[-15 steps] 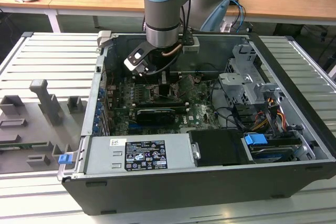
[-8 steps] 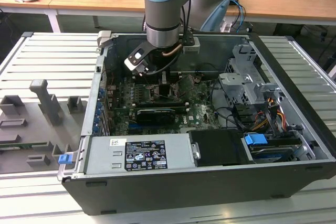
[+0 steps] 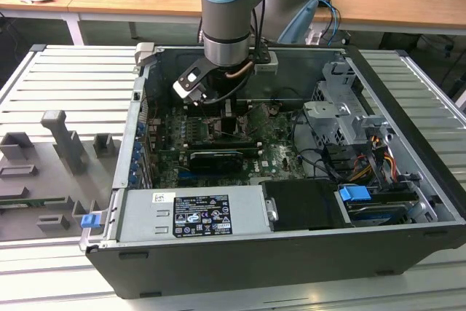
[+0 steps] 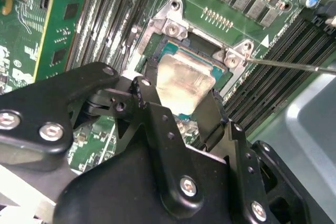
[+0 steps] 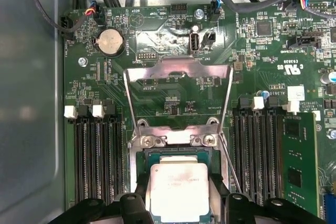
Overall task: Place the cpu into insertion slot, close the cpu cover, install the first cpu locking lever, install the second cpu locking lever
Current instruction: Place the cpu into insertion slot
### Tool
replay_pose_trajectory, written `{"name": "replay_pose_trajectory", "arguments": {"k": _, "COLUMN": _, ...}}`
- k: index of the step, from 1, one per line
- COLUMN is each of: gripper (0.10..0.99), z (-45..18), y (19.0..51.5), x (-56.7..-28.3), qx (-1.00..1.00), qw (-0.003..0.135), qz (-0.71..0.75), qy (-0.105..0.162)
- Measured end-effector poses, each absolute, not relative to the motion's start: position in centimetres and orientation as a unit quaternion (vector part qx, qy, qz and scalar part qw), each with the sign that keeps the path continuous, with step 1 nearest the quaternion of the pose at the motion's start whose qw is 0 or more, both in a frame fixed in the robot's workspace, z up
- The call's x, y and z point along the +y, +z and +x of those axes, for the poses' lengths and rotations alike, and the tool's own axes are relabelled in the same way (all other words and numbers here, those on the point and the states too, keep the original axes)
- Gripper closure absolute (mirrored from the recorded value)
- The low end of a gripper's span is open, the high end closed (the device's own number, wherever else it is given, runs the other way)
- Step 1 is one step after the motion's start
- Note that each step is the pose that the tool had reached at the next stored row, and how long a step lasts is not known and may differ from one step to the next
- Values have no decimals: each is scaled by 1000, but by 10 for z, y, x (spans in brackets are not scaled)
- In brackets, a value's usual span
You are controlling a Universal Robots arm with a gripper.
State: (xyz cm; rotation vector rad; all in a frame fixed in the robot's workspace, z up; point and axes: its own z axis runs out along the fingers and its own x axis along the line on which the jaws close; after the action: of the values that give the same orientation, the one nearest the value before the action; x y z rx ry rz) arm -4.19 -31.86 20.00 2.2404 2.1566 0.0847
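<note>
Cpu (image 5: pixel 177 191) sat between the claw's (image 5: pixel 184 199) two black fingers (image 5: pixel 140 200), which stood apart on either side of it, so the claw was spread wide and not closed on the chip. In the second wrist view the same claw (image 4: pixel 181 98) framed the pale metal face of the cpu (image 4: pixel 184 80) in the socket (image 4: pixel 170 27); whether the chip was fully seated could not be told. The socket's silver rim (image 5: pixel 176 139) lay just beyond the chip. Past that, the cover (image 5: pixel 178 66) stood swung up and open, with the green board (image 5: pixel 262 51) showing through its window. A thin wire lever (image 5: pixel 229 167) ran along one side of the socket, unlatched. Rows of black memory slots (image 5: pixel 97 156) flanked the socket on both sides, and a round coin battery (image 5: pixel 111 41) sat further out. In the exterior view the claw (image 3: pixel 224 111) reached down into the open computer case (image 3: pixel 291 267), which lay on a slatted table (image 3: pixel 65 85).
</note>
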Motion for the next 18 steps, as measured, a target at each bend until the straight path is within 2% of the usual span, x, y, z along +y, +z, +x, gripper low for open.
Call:
{"name": "replay_pose_trajectory", "arguments": {"k": 1, "gripper": 545, "z": -42, "y": 200, "x": -319, "qx": 693, "qw": 15, "qz": 720, "qy": 27}}
{"name": "replay_pose_trajectory", "arguments": {"k": 2, "gripper": 478, "z": -42, "y": 200, "x": -319, "qx": 693, "qw": 15, "qz": 720, "qy": 27}}
{"name": "replay_pose_trajectory", "arguments": {"k": 6, "gripper": 478, "z": -42, "y": 200, "x": -319, "qx": 693, "qw": 15, "qz": 720, "qy": 27}}
{"name": "replay_pose_trajectory", "arguments": {"k": 8, "gripper": 490, "z": -42, "y": 200, "x": -319, "qx": 693, "qw": 16, "qz": 720, "qy": 27}}
{"name": "replay_pose_trajectory", "arguments": {"k": 9, "gripper": 561, "z": -42, "y": 200, "x": -319, "qx": 693, "qw": 15, "qz": 720, "qy": 27}}
{"name": "replay_pose_trajectory", "arguments": {"k": 14, "gripper": 561, "z": -42, "y": 200, "x": -319, "qx": 693, "qw": 15, "qz": 720, "qy": 27}}
{"name": "replay_pose_trajectory", "arguments": {"k": 15, "gripper": 482, "z": -42, "y": 201, "x": -319, "qx": 693, "qw": 15, "qz": 720, "qy": 27}}
{"name": "replay_pose_trajectory", "arguments": {"k": 18, "gripper": 482, "z": -42, "y": 205, "x": -319, "qx": 693, "qw": 15, "qz": 721, "qy": 27}}
